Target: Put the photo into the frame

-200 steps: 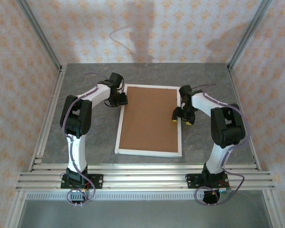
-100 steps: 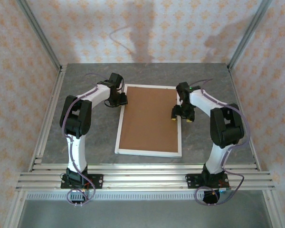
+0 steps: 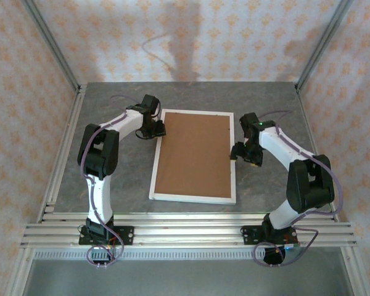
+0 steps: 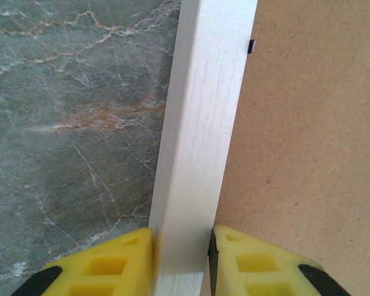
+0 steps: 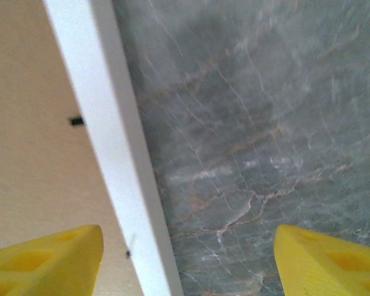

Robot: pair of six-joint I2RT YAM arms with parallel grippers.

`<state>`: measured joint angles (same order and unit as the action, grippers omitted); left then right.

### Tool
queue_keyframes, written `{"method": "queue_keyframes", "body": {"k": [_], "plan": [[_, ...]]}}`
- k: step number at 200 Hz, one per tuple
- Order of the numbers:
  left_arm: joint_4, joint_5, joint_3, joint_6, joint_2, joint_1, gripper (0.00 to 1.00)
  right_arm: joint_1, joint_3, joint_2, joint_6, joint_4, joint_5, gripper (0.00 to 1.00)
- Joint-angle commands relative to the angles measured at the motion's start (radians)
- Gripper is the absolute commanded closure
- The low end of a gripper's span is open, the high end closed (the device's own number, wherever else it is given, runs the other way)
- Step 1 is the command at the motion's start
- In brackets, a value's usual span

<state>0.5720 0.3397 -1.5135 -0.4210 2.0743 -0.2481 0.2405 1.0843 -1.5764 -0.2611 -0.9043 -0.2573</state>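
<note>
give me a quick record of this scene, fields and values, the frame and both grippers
frame: lies flat on the table, back side up, white border around a brown backing board
backing board: sits inside the frame, small black tab at its edge
left gripper: shut on the frame's left rail, near the far corner
right gripper: open, one finger over the backing board, the other over the table, right rail between them, not gripped
table: grey marble pattern

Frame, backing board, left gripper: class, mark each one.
frame (image 4: pixel 200 123), left wrist view, white side rail.
backing board (image 3: pixel 194 154), top external view, brown middle.
left gripper (image 4: pixel 182 250), left wrist view, midway between fingertips.
</note>
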Motion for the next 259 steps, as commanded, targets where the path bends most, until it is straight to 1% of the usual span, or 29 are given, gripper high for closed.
{"method": "queue_keyframes", "body": {"k": [1,25,52,83,108,147,168,214,236,259], "plan": [[0.047,-0.030,0.027,-0.011,0.007,0.001,0.73,0.001,-0.006,0.023,-0.026,0.045,0.001,0.26],[0.051,-0.028,0.026,-0.011,0.009,0.000,0.73,-0.002,0.037,-0.034,-0.015,0.080,0.024,0.26],[0.053,-0.026,0.025,-0.011,0.009,0.000,0.73,-0.007,0.092,-0.126,0.005,0.104,0.020,0.26],[0.057,-0.032,0.022,-0.010,0.005,0.000,0.73,-0.009,0.129,-0.190,0.014,0.124,0.006,0.26],[0.054,-0.037,0.027,-0.009,0.004,0.001,0.73,-0.010,0.132,-0.218,0.015,0.108,0.020,0.26],[0.068,-0.038,0.023,0.002,0.014,0.001,0.73,-0.009,0.123,-0.184,0.019,0.078,0.056,0.26],[0.067,-0.039,0.024,0.004,0.014,0.000,0.73,-0.010,0.116,-0.191,0.025,0.078,0.069,0.26],[0.063,-0.030,0.027,-0.002,0.011,0.001,0.73,-0.011,0.103,-0.304,0.016,0.115,-0.003,0.26],[0.065,-0.034,0.031,-0.001,0.002,0.001,0.73,-0.003,0.111,-0.347,0.017,0.102,0.008,0.26],[0.060,-0.038,0.039,-0.004,-0.005,0.000,0.73,-0.001,0.119,-0.349,0.025,0.096,0.004,0.26]]}}
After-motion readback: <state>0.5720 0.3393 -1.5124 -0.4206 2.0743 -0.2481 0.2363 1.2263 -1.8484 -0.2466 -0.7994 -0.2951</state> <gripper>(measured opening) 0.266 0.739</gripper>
